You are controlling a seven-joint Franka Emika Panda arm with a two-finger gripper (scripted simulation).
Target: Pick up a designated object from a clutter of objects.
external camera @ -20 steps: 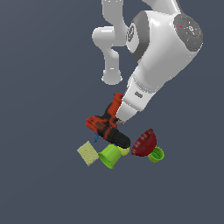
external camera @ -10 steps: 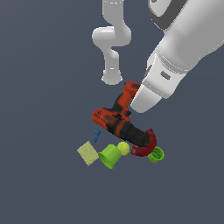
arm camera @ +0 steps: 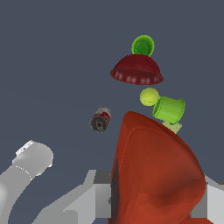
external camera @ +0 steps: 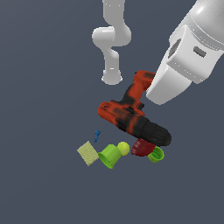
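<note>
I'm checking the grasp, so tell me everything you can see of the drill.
The drill is red-orange with black patches and a black chuck, plastic-looking. It hangs tilted, chuck lowest and pointing toward the exterior view's right, in front of the dark red bowl. Its handle runs up into the end effector, whose fingers are hidden there. In the wrist view its red body fills the foreground between grey finger parts. Whether it is touching the bowl is unclear.

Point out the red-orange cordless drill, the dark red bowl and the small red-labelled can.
Red-orange and black cordless drill (external camera: 127, 114): exterior view, on its red motor housing.
Dark red bowl (arm camera: 136, 70): wrist view, on its rounded outer wall.
Small red-labelled can (arm camera: 100, 120): wrist view, on its side near the end.
</note>
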